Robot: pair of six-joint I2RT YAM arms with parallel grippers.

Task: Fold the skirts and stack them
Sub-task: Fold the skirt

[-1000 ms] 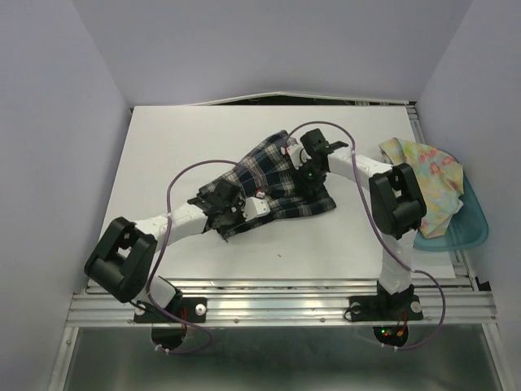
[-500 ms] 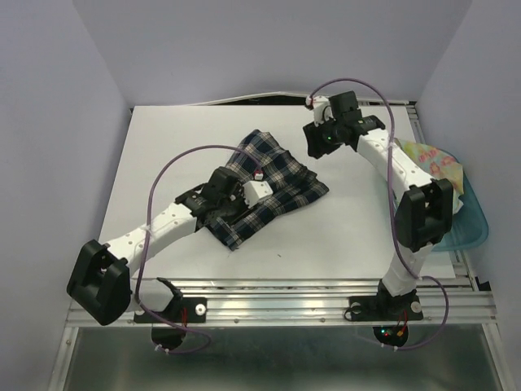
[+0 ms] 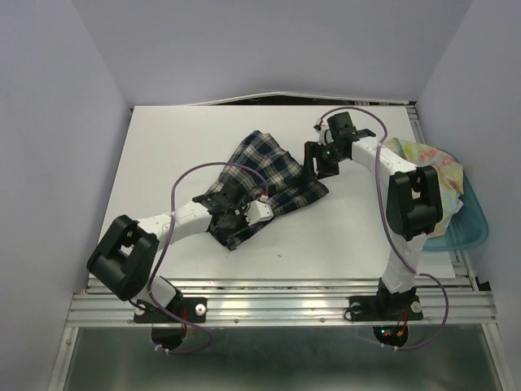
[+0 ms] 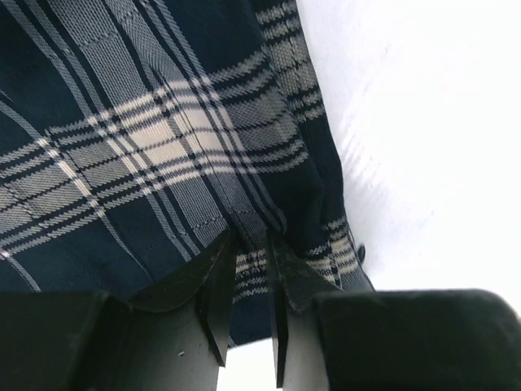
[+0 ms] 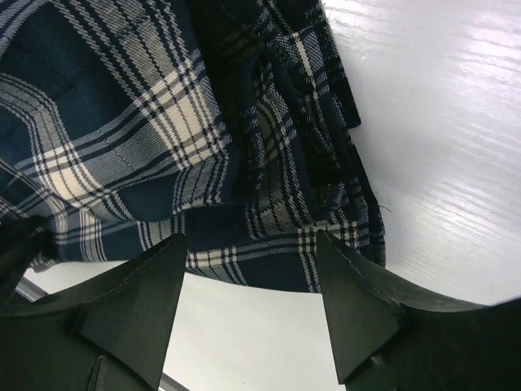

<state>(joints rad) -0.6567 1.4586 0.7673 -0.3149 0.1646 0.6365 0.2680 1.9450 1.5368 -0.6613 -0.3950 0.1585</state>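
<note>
Though rumpled, woven plaid skirt (image 4: pixel 155 130) between left gripper's (image 4: pixel 251 243) tapered fingers (image 4: pixel 212 303).

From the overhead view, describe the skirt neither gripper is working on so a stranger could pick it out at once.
On the white table, go to the right edge, where a translucent teal bin sits. The pastel skirt lies bunched on that bin. Its yellow-blue cloth with pink print sets it apart from the dark plaid skirt at mid-table.

Right fingers (image 5: pixel 130 314) back beside plaid skirt (image 3: pixel 273 167)
</note>
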